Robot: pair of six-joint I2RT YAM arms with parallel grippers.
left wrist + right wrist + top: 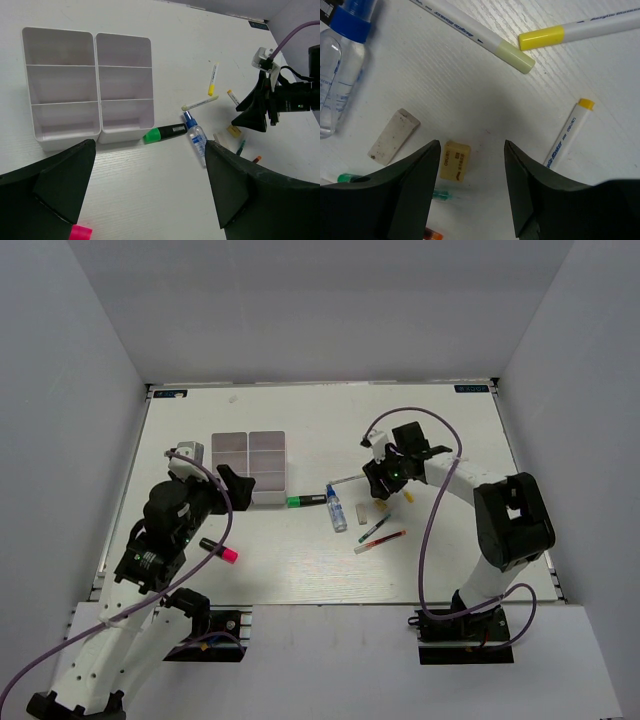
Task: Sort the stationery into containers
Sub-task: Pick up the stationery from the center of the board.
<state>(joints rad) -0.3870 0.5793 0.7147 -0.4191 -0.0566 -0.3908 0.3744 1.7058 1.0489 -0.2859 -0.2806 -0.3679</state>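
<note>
The white divided tray (248, 443) sits left of centre and also shows in the left wrist view (95, 75), with its compartments empty. My left gripper (235, 485) (150, 170) is open and empty above bare table near the tray's front. A green highlighter (165, 133), a blue-capped tube (196, 140) and a pink-capped marker (218, 550) lie nearby. My right gripper (385, 480) (471, 150) is open, low over a beige eraser (455, 161) that lies just inside its left finger. A white eraser (393, 136) lies to the left of it.
Thin white pens lie around the right gripper: one with a pale green end (485, 42), one with a yellow cap (580, 30), one with a yellow end (567, 132). A green-ended pen (375, 528) and a red-ended pen (380, 540) lie nearer. White walls enclose the table.
</note>
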